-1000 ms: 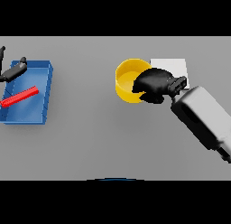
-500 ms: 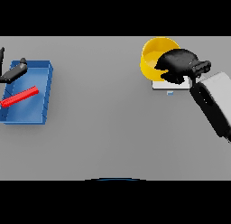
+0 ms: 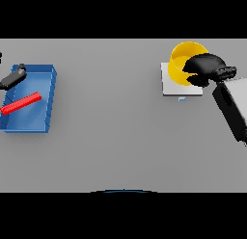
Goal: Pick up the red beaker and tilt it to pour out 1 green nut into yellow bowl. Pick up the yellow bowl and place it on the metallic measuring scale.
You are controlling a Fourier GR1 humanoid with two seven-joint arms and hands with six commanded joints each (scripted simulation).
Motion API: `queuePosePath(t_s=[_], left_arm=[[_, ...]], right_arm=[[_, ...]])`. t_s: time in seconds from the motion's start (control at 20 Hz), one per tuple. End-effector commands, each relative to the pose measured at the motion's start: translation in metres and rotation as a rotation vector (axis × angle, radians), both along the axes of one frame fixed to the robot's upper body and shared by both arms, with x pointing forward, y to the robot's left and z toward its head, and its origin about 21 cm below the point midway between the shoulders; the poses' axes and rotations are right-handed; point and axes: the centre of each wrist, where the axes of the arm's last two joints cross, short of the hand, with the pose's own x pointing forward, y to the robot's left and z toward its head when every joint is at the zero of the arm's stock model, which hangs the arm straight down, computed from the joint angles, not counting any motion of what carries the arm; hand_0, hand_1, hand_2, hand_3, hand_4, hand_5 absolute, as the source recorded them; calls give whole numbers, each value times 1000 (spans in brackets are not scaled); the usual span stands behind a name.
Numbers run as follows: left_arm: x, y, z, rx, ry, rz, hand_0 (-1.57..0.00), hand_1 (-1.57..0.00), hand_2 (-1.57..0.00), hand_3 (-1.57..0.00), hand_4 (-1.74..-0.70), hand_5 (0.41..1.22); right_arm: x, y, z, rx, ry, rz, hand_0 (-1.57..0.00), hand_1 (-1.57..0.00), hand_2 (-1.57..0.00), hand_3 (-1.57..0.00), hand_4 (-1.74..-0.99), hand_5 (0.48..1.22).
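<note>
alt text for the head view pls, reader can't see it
The robot's right hand grips the rim of a yellow bowl over the metallic measuring scale at the far right of a grey table. At the far left a blue tray holds a red beaker lying flat, with the left hand at its far edge.

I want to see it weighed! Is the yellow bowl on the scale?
Cannot tell yet. The yellow bowl overlaps the scale's far edge, gripped by the right hand.

the right hand (image 3: 205,69) is glossy black and rounded, on a white forearm with dark grey edging.
</note>
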Motion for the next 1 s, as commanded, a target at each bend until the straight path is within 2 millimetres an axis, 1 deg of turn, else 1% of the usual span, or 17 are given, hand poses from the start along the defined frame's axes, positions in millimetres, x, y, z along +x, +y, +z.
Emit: queuePosePath(t_s=[0.0, 0.1, 0.15, 0.2, 0.25, 0.3, 0.4, 0.45, 0.5, 0.6, 0.65, 0.7, 0.75, 0.8, 0.85, 0.9, 0.95], left_arm=[[3, -3, 2, 2, 3, 1, 1, 1, 1, 1, -814, 757], [2, -4, -1, 4, 4, -2, 1, 1, 1, 1, -807, 749], [4, 1, 4, 10, 0, 6, 1, 1, 1, 1, -801, 743], [5, 3, 2, 10, 3, 7, 1, 1, 1, 1, -796, 737], [6, 0, 2, 5, 4, 1, 1, 1, 1, 1, -796, 733], [7, 0, 2, 4, 2, 8, 1, 1, 1, 1, -796, 729], [8, 0, 4, -2, -1, 3, 1, 1, 1, 1, -805, 728], [5, -1, 3, -7, -3, -3, 1, 1, 1, 1, -806, 734], [6, -1, 4, -7, 0, 4, 1, 1, 1, 1, -806, 734], [7, -4, 3, -10, -3, -4, 1, 1, 1, 1, -811, 740], [6, -3, 2, -6, 6, -9, 1, 1, 1, 1, -813, 745], [7, -3, 1, -8, 18, -4, 1, 1, 1, 1, -812, 745], [8, -6, -3, -4, 22, -4, 1, 1, 1, 1, -812, 744], [10, -5, 1, -2, 12, -4, 1, 1, 1, 1, -815, 744], [10, -6, 0, -2, 12, -6, 1, 1, 1, 1, -812, 745], [8, -4, -2, 0, 13, -11, 1, 1, 1, 1, -809, 742], [11, -6, -3, 6, 18, -7, 1, 1, 1, 1, -805, 740]], right_arm=[[2, 0, -4, 2, -7, 0, -1571, -1566, -1571, -1360, -1724, 1221], [8, -3, -7, 10, -11, -10, -1571, -1568, -1571, -1410, -1724, 1221], [10, -3, -9, 3, -14, -18, -1571, -1561, -1571, -1432, -1725, 1221], [10, -1, -16, 5, -8, -21, -1571, -1547, -1571, -1460, -1726, 1221], [11, 0, -21, 6, 5, -25, -1571, -1518, -1563, -1482, -1727, 1221], [12, 0, -23, 4, 13, -28, -1571, -1499, -1565, -1500, -1727, 1221], [13, -1, -27, 3, 10, -47, -1571, -1475, -1567, -1510, -1727, 1221], [13, -4, -29, 13, 8, -42, -1571, -1462, -1568, -1496, -1724, 1221], [15, -4, -30, 16, 22, -42, -1548, -1420, -1568, -1481, -1721, 1221], [17, -3, -26, 30, 38, -48, -1536, -1411, -1569, -1165, -1728, 1221], [17, -3, -27, 37, 48, -56, -1543, -1443, -1496, -1022, -1659, 1221], [17, -1, -30, 37, 60, -71, -1525, -1350, -1348, -907, -1596, 1134], [17, -1, -31, 38, 62, -74, -1219, -1083, -1132, -824, -1548, 1053], [19, -3, -30, 40, 70, -74, -975, -866, -954, -762, -1504, 983], [18, -4, -31, 38, 77, -69, -780, -692, -810, -711, -1470, 928], [20, -4, -28, 35, 80, -71, -624, -554, -694, -670, -1444, 887], [20, -4, -29, 36, 90, -74, -499, -443, -597, -635, -1425, 851]])
